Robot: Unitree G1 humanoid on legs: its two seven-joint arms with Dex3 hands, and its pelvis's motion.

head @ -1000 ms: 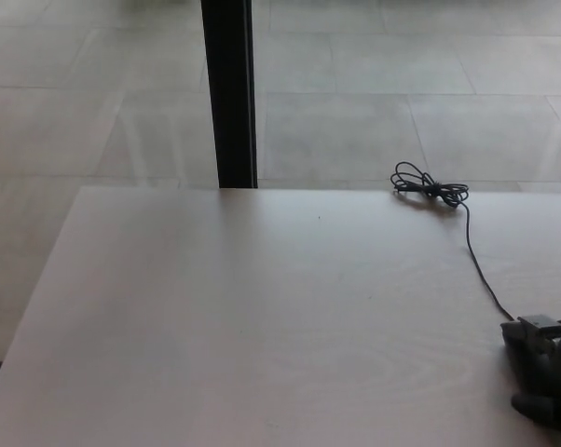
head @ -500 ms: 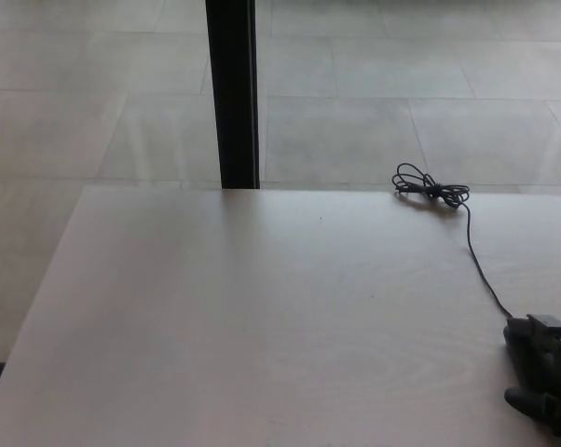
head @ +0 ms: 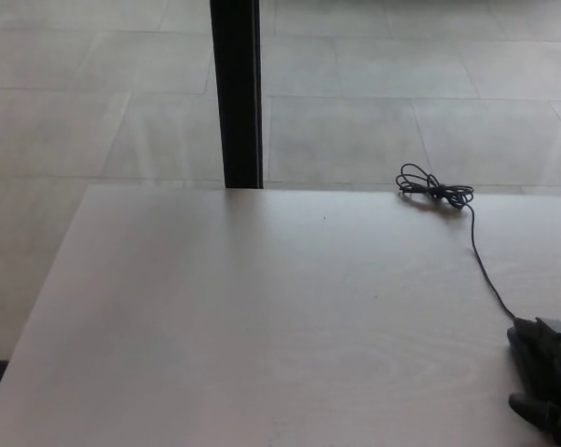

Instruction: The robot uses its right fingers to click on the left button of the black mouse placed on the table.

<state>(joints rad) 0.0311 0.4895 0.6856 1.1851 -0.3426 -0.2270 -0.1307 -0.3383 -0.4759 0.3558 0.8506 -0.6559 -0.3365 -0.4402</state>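
One right hand (head: 551, 386) covers black mouse (head: 521, 337) at table (head: 262, 317) edge; I can't tell grip. Cable (head: 481, 265) runs away toward coil.

The table (head: 262, 317), extending left of and beyond the right hand (head: 549, 377), has a pale wood-grain top with a smooth, matt to faintly satin finish. The right hand shows dark, matt plastic-looking casings with dull edges, and the cable (head: 476, 251) running away from it toward the far table edge has a thin black sheath, rubber or plastic by appearance, bundled in a loose coil. Beyond the table, farther from the hand, the floor (head: 402, 102) is of large grey tiles with a soft sheen, and the upright post (head: 236, 93) is black and matt.
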